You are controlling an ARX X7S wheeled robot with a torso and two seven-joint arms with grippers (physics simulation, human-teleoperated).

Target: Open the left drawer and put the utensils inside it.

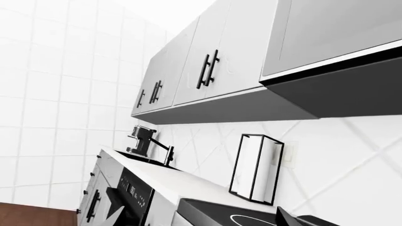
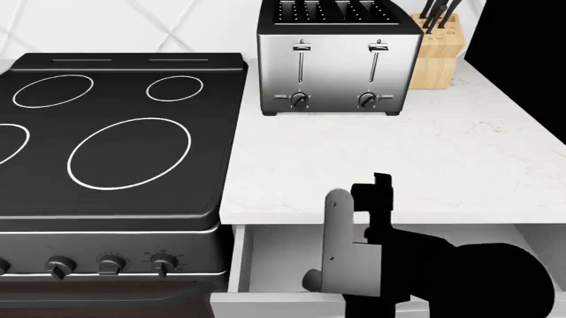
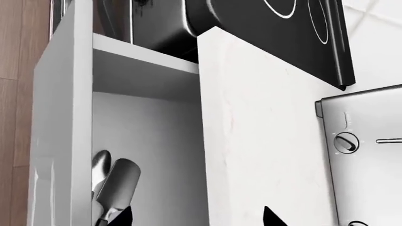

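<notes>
Hovering at lower centre, our right gripper (image 2: pixel 354 199) looks released, holding nothing; both shiny utensils (image 3: pixel 110 181) lie inside the smooth white left drawer (image 3: pixel 144 141), open under the marble counter's (image 2: pixel 398 165) edge.

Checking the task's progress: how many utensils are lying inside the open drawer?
2 show in the right wrist view: a spoon and a second utensil, side by side on the left drawer floor by its front panel. The right gripper blocks that spot in the head view; more could be hidden.
</notes>
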